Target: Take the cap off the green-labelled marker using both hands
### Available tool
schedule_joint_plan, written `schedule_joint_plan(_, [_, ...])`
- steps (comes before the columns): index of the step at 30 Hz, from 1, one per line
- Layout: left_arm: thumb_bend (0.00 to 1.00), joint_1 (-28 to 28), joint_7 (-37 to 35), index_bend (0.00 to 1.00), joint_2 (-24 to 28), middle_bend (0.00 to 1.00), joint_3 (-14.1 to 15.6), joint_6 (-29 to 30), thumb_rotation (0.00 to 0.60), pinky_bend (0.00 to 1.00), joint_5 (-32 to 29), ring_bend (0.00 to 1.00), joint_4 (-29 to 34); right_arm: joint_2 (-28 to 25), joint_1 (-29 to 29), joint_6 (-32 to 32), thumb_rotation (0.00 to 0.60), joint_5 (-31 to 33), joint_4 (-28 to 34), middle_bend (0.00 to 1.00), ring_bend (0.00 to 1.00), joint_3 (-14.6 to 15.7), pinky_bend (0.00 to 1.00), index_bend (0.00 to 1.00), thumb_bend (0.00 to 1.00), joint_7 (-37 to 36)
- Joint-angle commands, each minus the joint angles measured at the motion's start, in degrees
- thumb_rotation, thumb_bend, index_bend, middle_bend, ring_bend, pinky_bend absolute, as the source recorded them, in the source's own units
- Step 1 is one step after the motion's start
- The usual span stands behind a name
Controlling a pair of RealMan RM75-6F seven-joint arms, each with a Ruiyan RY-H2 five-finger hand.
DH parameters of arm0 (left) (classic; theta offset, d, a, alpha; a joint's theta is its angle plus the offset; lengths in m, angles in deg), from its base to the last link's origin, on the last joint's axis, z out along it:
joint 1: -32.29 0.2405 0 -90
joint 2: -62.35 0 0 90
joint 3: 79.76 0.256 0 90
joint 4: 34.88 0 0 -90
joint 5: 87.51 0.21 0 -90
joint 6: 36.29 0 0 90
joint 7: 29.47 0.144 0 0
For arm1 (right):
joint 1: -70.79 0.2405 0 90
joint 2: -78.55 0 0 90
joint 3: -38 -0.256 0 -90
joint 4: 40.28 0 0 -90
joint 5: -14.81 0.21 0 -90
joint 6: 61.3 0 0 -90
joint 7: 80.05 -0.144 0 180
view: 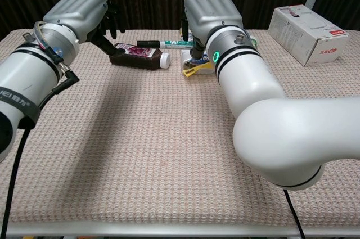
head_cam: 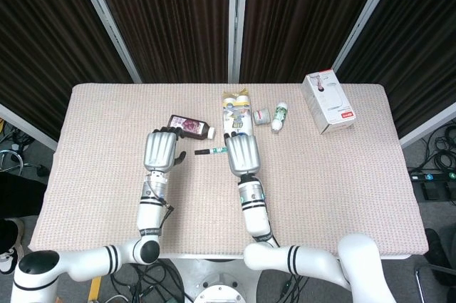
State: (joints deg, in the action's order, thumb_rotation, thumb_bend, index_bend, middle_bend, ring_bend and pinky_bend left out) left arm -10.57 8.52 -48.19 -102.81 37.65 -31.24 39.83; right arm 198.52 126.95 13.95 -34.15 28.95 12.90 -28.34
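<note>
marker: the green-labelled marker (view: 167, 43) is held level above the table, black cap end pointing toward the robot's left; in the head view it shows as a short bar (head_cam: 211, 151) sticking out from the right hand.
right hand: right hand (head_cam: 243, 154) is curled around the rear of the marker barrel; the grip itself is hidden under the knuckles, so I cannot tell how firm it is.
left hand: left hand (head_cam: 160, 150) holds nothing, fingers loosely bent with the thumb set out; near the cap end but apart from it in both views.
cap: black cap (view: 147, 43) is on the marker, untouched by the left hand.
step in hand: judged as bringing the left hand onto the cap; pull not yet begun.
risk, missed pinch: cap is small and thin; if the left fingers close short or beside it, they will shut on nothing or knock the marker askew.
risk, slip: if the right hand's hold is loose, a pull along the barrel may draw the whole marker out instead of freeing the cap.
risk, collision: the brown bottle (head_cam: 191, 127) lies just behind the left hand; a wide swing could roll it.
risk, drop: a freed cap held only at the fingertips may fall to the table (head_cam: 342, 189).
</note>
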Motion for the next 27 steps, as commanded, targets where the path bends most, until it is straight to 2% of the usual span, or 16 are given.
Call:
schedule_joint_plan(1, [0.23, -0.03, 0.44, 0.47, -0.37, 0.53, 0.08, 0.29, 0.6, 0.52, -0.6, 0.45, 0.24, 0.1, -0.11, -0.14, 0.6, -0.02, -0.15, 0.62, 0.76, 0.01, 0.86, 0.67, 0.28, -0.06])
schedule_joint_plan(8, [0.26, -0.13, 0.16, 0.51, -1.11, 0.55, 0.41, 0.88, 0.6, 0.54, -0.83, 0.47, 0.17, 0.56, -0.37, -0.74, 0.6, 0.18, -0.79, 0.62, 0.76, -0.01, 0.86, 0.67, 0.28, -0.05])
schedule_joint_plan(27, [0.27, -0.61, -2.76, 0.53, -2.67, 0.56, 1.62, 1.07, 0.6, 0.55, 1.07, 0.49, 0.42, 2.14, 0.18, -2.03, 0.6, 0.08, -2.4, 0.62, 0.76, -0.97, 0.86, 0.67, 0.29, -0.27])
